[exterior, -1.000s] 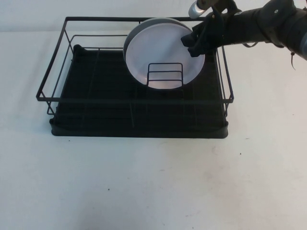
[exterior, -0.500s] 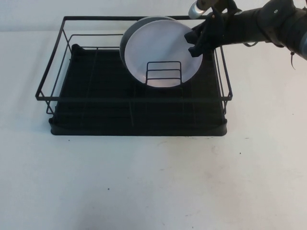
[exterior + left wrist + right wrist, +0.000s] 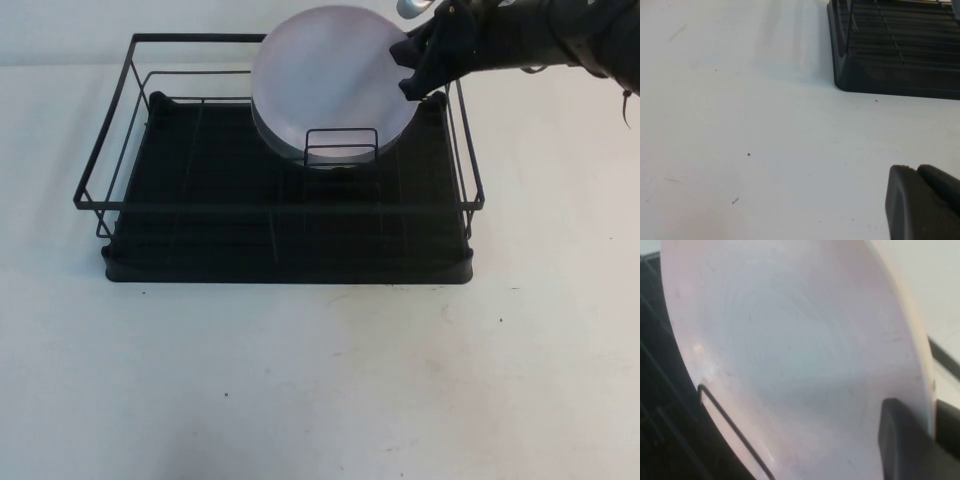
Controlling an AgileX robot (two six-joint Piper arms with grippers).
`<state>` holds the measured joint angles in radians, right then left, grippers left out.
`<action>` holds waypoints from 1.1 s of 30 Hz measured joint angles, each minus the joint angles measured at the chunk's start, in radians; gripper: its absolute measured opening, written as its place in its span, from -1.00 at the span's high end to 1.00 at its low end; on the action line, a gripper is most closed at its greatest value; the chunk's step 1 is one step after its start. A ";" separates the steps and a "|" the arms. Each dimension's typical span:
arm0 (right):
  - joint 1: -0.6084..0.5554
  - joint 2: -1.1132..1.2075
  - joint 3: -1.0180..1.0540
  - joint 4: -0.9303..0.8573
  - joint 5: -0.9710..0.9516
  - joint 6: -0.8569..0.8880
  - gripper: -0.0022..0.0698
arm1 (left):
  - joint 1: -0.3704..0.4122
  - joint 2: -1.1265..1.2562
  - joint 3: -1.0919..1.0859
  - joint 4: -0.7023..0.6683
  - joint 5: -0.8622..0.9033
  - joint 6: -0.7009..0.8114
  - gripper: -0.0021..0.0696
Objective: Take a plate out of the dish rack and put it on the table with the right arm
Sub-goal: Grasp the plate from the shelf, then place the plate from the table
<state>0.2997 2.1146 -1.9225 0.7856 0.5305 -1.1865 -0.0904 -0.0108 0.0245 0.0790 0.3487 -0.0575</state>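
pink plate (image 3: pixel 330 85) is clamped at its rim by the right gripper (image 3: pixel 413 72) and could catch the divider (image 3: pixel 341 147) if tilted; left gripper (image 3: pixel 925 205) is shut and empty.

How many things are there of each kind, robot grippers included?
Plates: 2, the pink plate clamped in the right gripper, plus a grey plate edge behind it.
Dish rack: 1, on the table.
Grippers: 2, the right one at the rack's far corner, the left gripper low over bare table.
Total: 5.
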 joint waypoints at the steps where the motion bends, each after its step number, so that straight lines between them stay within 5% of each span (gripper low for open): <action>1: 0.000 -0.007 0.000 -0.004 0.000 0.000 0.82 | 0.000 0.000 0.000 0.000 0.000 0.000 0.95; 15: 0.000 -0.110 0.000 -0.039 0.055 0.049 0.83 | 0.000 0.000 0.000 0.000 0.000 0.000 0.95; 33: 0.000 -0.357 0.000 -0.331 0.297 0.473 0.84 | 0.000 0.000 0.000 0.000 0.000 0.000 0.95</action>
<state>0.2997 1.7580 -1.9225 0.4542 0.8273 -0.7135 -0.0904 -0.0108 0.0245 0.0790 0.3487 -0.0575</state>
